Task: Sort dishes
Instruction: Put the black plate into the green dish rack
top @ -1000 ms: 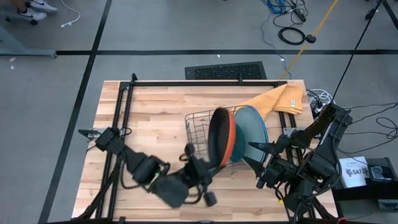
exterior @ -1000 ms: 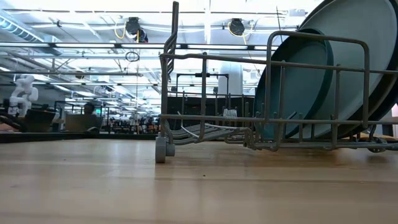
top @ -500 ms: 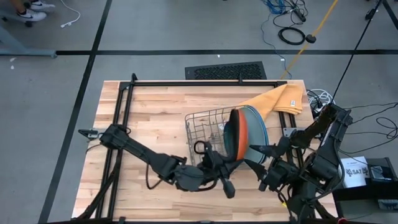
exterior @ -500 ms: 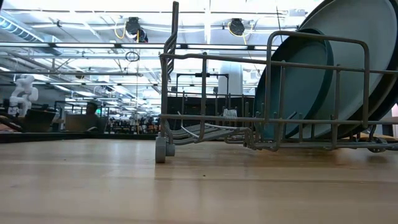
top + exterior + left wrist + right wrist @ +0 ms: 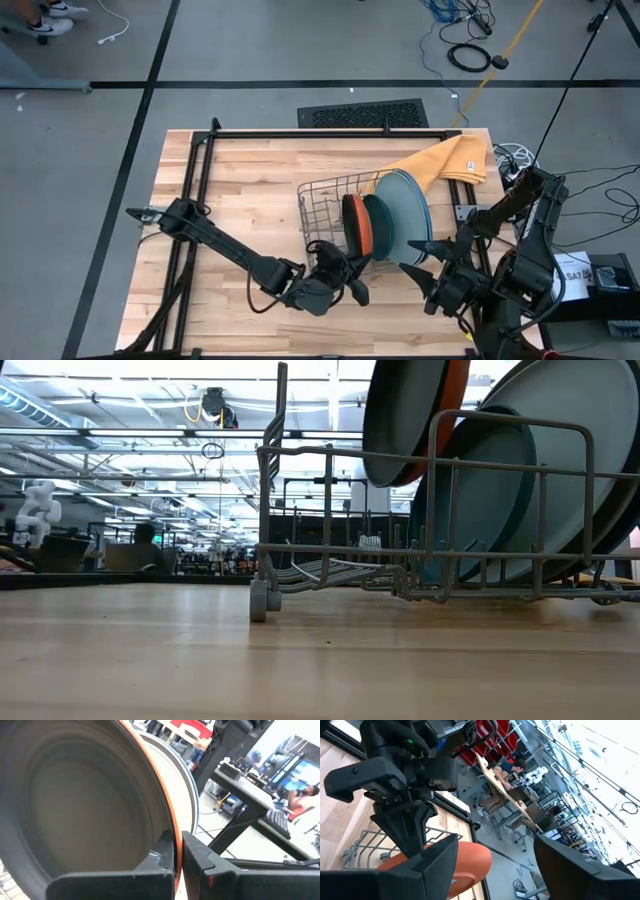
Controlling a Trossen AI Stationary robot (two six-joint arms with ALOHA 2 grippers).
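Observation:
My left gripper (image 5: pixel 348 264) is shut on the orange-red plate (image 5: pixel 356 224), which has a dark inner face and stands on edge over the wire dish rack (image 5: pixel 322 205). In the low view this plate (image 5: pixel 410 420) hangs inside the rack (image 5: pixel 330 510), above its floor. Right of it, a dark teal plate (image 5: pixel 381 228) (image 5: pixel 480 500) and larger pale plates (image 5: pixel 409 212) (image 5: pixel 585 440) stand on their rims in the rack's slots. My right gripper (image 5: pixel 418 280) waits open at the table's near right, beside the rack. My left gripper pinches the orange-red plate's rim (image 5: pixel 176 845) between its two fingers, one finger (image 5: pixel 157 857) on the dark face and the other (image 5: pixel 197 855) on the orange back. It comes at the rim from the table's near side. The plate stands upright on edge, lifted clear of the rack's floor (image 5: pixel 400 480).
A yellow-orange cloth (image 5: pixel 445 160) lies at the far right corner behind the rack. A black frame (image 5: pixel 200 180) runs along the table's left and far sides. Bare wood lies left of the rack (image 5: pixel 250 200). The right wrist view shows my left gripper (image 5: pixel 405 815) and the orange plate (image 5: pixel 467 862).
My left gripper has carried the orange-red plate toward the rack's right part and then down. The plate has sunk between the rack's wires beside the dark teal plate, and it now shows in the low view from above. The gripper has stayed shut on it.

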